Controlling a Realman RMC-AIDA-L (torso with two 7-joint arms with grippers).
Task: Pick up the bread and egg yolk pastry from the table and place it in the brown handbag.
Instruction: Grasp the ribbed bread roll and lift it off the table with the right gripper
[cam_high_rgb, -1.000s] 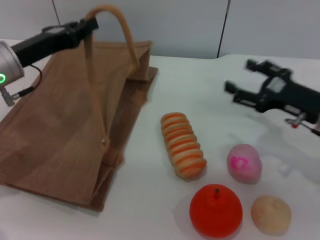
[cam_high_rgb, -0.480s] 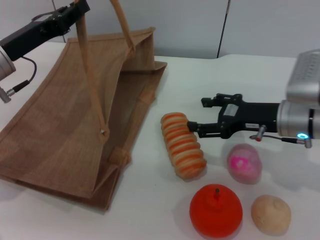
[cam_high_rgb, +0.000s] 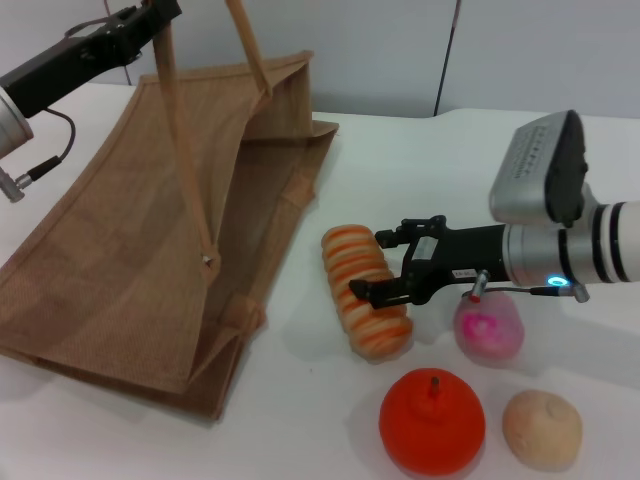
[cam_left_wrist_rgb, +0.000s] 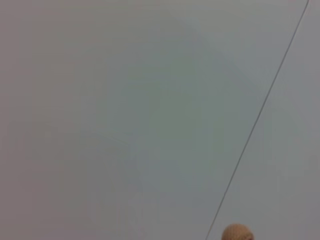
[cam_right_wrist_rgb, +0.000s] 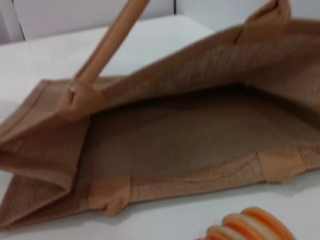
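Observation:
The striped orange and cream bread (cam_high_rgb: 362, 300) lies on the white table, right of the brown handbag (cam_high_rgb: 130, 250). My right gripper (cam_high_rgb: 372, 265) is open, with its fingers straddling the middle of the loaf. The egg yolk pastry (cam_high_rgb: 541, 428) sits at the front right, apart from the gripper. My left gripper (cam_high_rgb: 152, 17) is at the top left, shut on the handbag's tan handle (cam_high_rgb: 180, 130), and holds the mouth lifted open. The right wrist view shows the open handbag (cam_right_wrist_rgb: 200, 135) and one end of the bread (cam_right_wrist_rgb: 252, 227).
A pink ball with a magenta mark (cam_high_rgb: 488, 330) lies just under my right wrist. A red-orange fruit with a stem (cam_high_rgb: 432, 422) sits in front of the bread. The left wrist view shows only the wall and a bit of handle (cam_left_wrist_rgb: 236, 233).
My right gripper has come in from the right and lowered over the bread. My left gripper raised the handle earlier, opening the bag wider, and now holds still.

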